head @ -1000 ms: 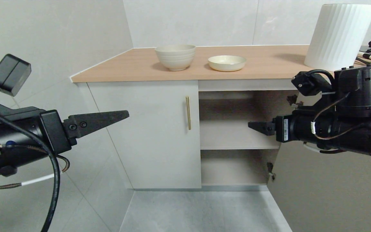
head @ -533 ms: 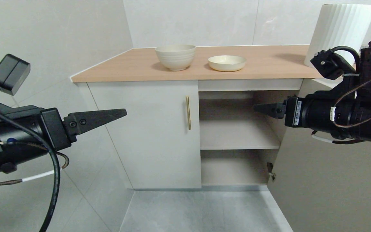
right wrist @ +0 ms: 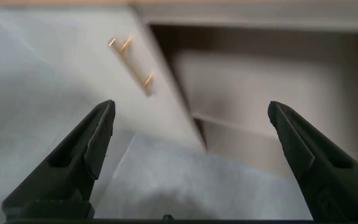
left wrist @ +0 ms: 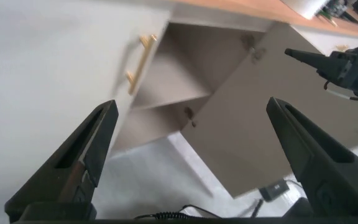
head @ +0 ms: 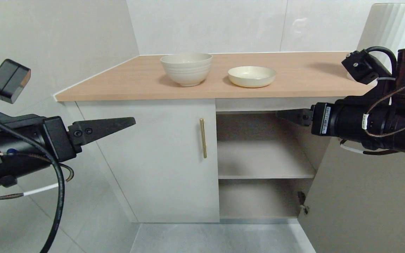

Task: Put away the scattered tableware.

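Found the ribbed bowl (head: 186, 68) and the shallow dish (head: 251, 76) standing near each other, not touching, on the wooden countertop (head: 118, 84) above a cabinet (head: 153, 158) with its right door (head: 364, 211) swung open. Saw the left gripper (left wrist: 191, 104) held in the air off the cabinet's left side, jaws gaping wide, and the right gripper (right wrist: 191, 106) before the open compartment's (head: 258, 158) upper edge, likewise spread wide.

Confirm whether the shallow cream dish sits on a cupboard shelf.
No, the shallow cream dish rests on the wooden countertop beside the ribbed bowl.
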Motion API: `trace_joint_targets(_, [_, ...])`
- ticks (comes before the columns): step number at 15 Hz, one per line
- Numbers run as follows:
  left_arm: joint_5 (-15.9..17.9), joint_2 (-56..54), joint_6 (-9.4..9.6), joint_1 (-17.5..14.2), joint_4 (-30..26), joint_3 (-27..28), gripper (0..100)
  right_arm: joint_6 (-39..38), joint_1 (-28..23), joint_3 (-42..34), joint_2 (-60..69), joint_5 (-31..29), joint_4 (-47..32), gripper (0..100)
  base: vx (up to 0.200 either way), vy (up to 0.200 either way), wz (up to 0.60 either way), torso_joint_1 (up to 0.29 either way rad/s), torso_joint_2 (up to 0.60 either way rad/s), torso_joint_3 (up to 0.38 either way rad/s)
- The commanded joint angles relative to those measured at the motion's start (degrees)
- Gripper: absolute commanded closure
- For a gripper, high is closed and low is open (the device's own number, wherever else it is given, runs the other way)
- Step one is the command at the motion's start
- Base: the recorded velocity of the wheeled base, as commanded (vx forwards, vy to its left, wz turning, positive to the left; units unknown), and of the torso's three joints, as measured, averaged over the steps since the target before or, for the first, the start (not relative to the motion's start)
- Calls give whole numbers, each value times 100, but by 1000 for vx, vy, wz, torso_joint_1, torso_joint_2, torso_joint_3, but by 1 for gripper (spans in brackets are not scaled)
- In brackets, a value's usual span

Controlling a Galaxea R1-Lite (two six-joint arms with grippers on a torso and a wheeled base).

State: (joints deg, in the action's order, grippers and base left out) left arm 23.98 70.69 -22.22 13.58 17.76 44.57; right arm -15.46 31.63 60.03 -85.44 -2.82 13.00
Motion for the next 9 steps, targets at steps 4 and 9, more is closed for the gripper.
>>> trace_joint_targets(4, [-7,41,-1,-13,17,-1,0,-1,1,0,1,0,-8,0,150,0,0,3,4,1])
trace_joint_targets(9, [-7,-117,-1,-13,52,-18,0,-1,9,-17,19,36,-43,0,0,0,0,0,0,0])
